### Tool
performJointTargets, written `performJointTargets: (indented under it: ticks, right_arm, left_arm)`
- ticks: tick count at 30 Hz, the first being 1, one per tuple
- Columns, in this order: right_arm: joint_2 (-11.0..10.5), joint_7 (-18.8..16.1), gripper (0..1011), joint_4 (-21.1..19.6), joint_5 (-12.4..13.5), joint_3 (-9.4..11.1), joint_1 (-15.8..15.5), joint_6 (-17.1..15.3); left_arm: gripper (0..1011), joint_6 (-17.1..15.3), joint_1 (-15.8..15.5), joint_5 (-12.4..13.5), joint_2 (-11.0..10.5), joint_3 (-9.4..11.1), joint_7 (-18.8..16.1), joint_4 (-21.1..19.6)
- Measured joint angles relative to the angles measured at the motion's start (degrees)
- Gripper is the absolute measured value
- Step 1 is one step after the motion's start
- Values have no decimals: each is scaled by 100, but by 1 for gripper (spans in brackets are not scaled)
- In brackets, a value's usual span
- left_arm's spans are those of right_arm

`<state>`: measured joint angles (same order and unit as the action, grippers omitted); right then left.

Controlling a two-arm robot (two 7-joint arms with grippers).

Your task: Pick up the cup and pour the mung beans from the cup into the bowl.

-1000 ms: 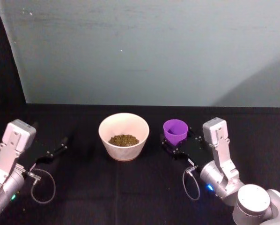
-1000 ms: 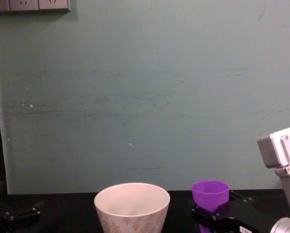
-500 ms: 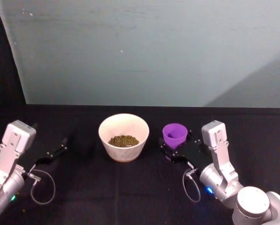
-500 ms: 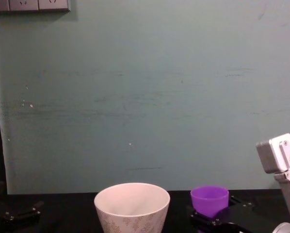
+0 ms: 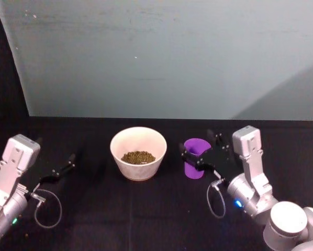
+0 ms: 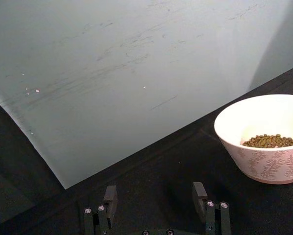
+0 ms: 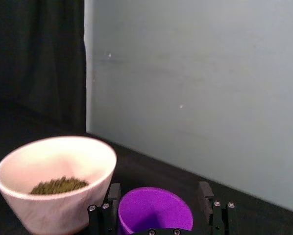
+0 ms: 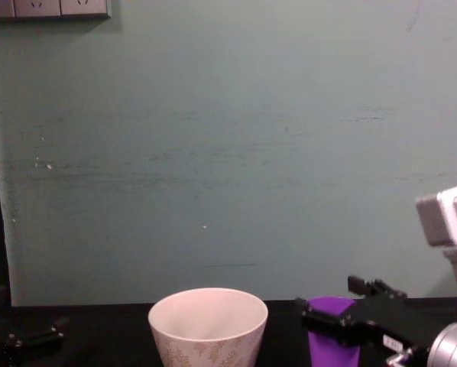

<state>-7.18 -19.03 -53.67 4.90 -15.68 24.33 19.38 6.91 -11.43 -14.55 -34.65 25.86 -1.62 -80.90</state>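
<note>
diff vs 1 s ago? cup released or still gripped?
The right gripper has opened and lifted: its fingers now stand apart on either side of the cup's rim instead of clamping low on its wall. The cup has come down and now stands upright on the table, right of the bowl. So it looks released. The bowl with its mung beans and the parked left gripper are unchanged.

We count one cup (image 5: 196,161), purple, just beside one bowl (image 5: 138,151), cream with a leaf pattern. That bowl holds one heap of mung beans (image 5: 138,156), too many to count singly. Two grippers flank the bowl: the left gripper (image 5: 62,170) well apart from it, the right gripper (image 5: 201,152) near it.
</note>
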Motion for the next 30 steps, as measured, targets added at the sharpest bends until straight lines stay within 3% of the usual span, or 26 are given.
performJointTargets:
  ticks: [15, 30]
  right_arm:
    - [-172, -26, 1004, -457, 170, 164, 29, -120]
    - [-265, 412, 1004, -309, 253, 615, -102, -191]
  left_arm:
    - [1011, 0, 0, 0, 0, 0, 0, 0]
    - [1011, 0, 0, 0, 0, 0, 0, 0]
